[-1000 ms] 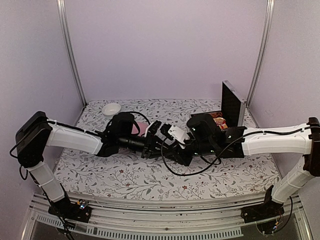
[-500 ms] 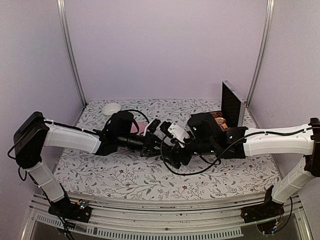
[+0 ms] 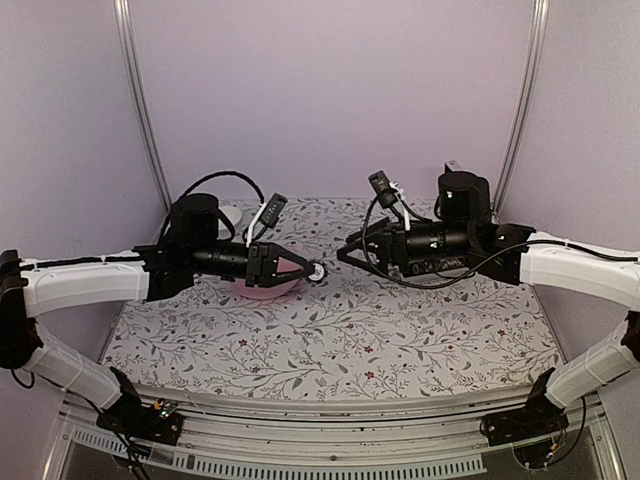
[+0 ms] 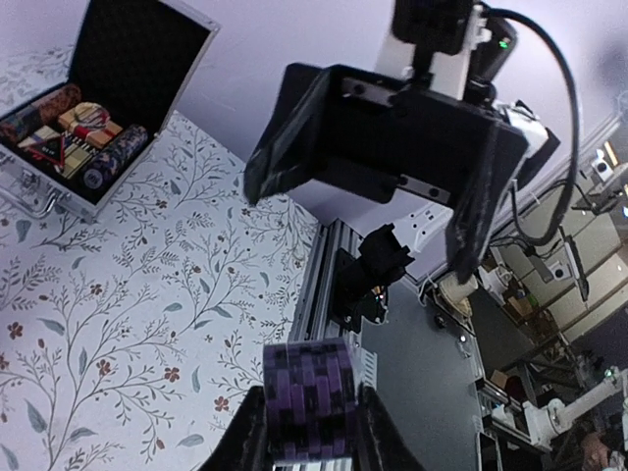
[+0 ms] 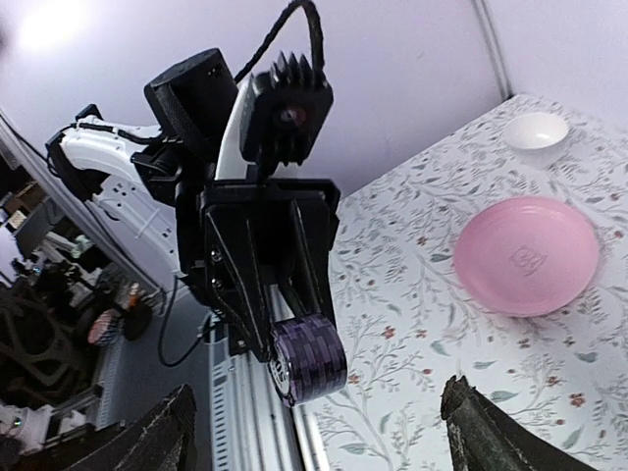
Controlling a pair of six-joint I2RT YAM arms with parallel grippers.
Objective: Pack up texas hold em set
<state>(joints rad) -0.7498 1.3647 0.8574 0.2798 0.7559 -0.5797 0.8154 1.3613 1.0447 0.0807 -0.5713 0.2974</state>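
The left gripper [image 3: 312, 271] pinches a stack of purple-and-black round poker chips [image 4: 308, 400] in the air, well apart from the open square silver metal case with black lining [image 4: 44, 196]. The right gripper [image 4: 358, 224] is spread wide, facing the stack from the case's side. This looks like a handover: the right fingers should clamp squarely before the left lets go, or the chips may scatter.

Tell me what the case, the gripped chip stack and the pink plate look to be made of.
The case: likely aluminium, given its bright silver edge; the lining looks matte black, maybe felt. The chip stack: probably moulded plastic or clay composite, with purple and black striped edges and a dull sheen. The pink plate: smooth, evenly coloured, softly glossy; plastic or glazed ceramic, cannot tell which.
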